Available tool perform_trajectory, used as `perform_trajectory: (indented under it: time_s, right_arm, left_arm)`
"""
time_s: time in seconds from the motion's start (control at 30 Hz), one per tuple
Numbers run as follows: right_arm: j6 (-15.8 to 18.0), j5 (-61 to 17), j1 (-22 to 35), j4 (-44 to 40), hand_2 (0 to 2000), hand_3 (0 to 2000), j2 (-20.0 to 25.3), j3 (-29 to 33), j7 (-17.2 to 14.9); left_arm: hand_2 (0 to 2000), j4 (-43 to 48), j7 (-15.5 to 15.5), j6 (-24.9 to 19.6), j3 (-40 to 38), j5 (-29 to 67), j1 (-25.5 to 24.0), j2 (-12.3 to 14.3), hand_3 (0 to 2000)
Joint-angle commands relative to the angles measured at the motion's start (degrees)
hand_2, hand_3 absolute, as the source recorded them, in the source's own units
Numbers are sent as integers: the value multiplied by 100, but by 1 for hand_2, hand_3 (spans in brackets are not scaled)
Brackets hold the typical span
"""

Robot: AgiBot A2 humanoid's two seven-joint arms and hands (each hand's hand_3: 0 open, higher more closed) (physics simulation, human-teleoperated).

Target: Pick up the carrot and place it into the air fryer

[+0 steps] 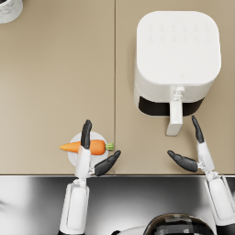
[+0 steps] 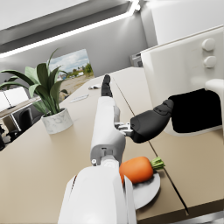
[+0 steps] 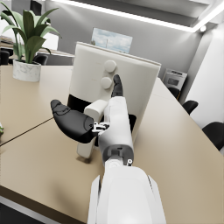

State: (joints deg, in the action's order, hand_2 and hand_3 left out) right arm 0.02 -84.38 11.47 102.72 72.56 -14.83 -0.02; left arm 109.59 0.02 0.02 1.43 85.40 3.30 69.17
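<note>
smooth tapered carrot (image 1: 94,147) lies on round white plate (image 1: 73,155).

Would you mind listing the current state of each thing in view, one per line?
Orange carrot with green stem: lying on its side on the plate, not gripped.
Small round white plate: flat on the table, carrot on it.
White air fryer: upright, its drawer with the white handle looks pushed in.
Left hand: open, above the carrot.
Right hand: open, holding nothing, near the handle.
</note>
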Motion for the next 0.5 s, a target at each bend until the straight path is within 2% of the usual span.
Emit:
perform_trajectory:
  time_s: [0.03, 0.37, 0.4, 0.43, 0.5]
  right_arm:
    - [-1, -68, 84, -41, 0, 0, 66, -22, 1]
    - [-2, -232, 59, -99, 0, 0, 194, -75, 2]
    - [-2, -234, 81, -141, 0, 0, 221, -110, 2]
    - [-2, -235, 84, -142, 0, 0, 237, -121, 2]
    - [-2, -237, 72, -135, 0, 0, 257, -176, 2]
  left_arm:
    - [0, 120, -1, -1, -494, 257, -118, 5, 0]
    - [0, 289, -2, -2, -903, 2845, -358, 110, 0]
    - [0, 339, -212, -817, -952, 3105, -347, 114, 0]
    - [0, 404, -367, -1411, -955, 3365, -334, 116, 0]
    - [0, 425, -555, -2126, -1039, 3886, -286, 110, 0]
